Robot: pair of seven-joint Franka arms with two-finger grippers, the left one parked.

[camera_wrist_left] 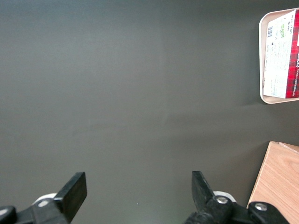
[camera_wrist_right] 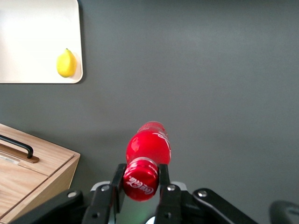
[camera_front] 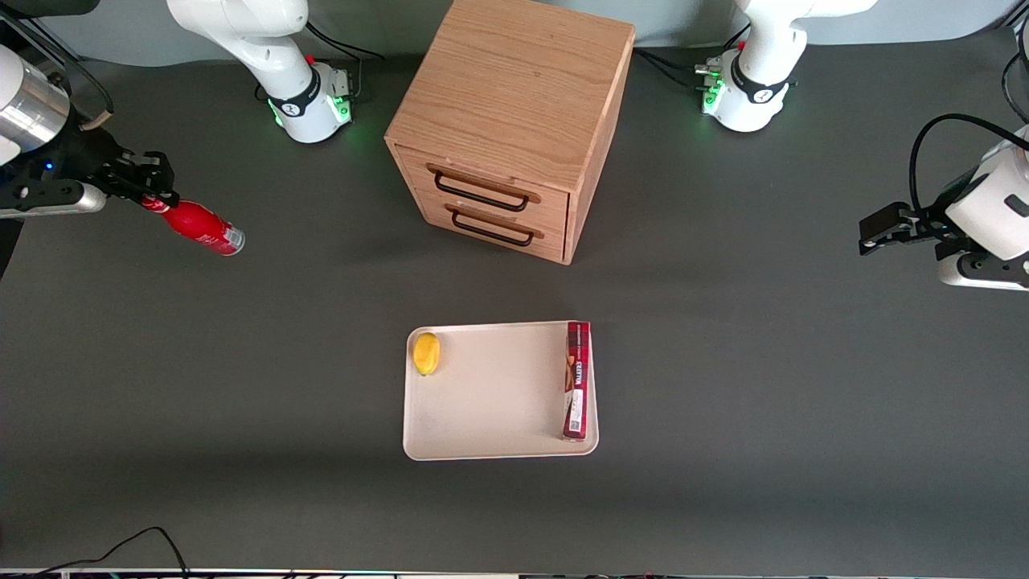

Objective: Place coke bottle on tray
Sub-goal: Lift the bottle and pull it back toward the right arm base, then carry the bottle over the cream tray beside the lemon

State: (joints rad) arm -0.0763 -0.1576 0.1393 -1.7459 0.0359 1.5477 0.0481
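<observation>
Grasp complete, transfer pending. The gripper (camera_front: 153,195), at the working arm's end of the table, has its jaws pinching the cap and neck of the glossy red coke bottle (camera_front: 201,227), held aloft and tilted, well apart from the tray (camera_front: 490,402). The flat cream tray, rounded at its corners, already carries a yellow lemon (camera_front: 426,354) and a long red box (camera_front: 576,379); a bare stretch lies between them. A wooden drawer cabinet (camera_front: 506,129) stands farther from the front camera than the tray.

A wooden drawer cabinet (camera_front: 510,129) with two dark handles is set upon the grey table (camera_front: 764,386). Nearer the camera, a lemon (camera_front: 426,353) and a long red box (camera_front: 576,379) are seen well apart.
</observation>
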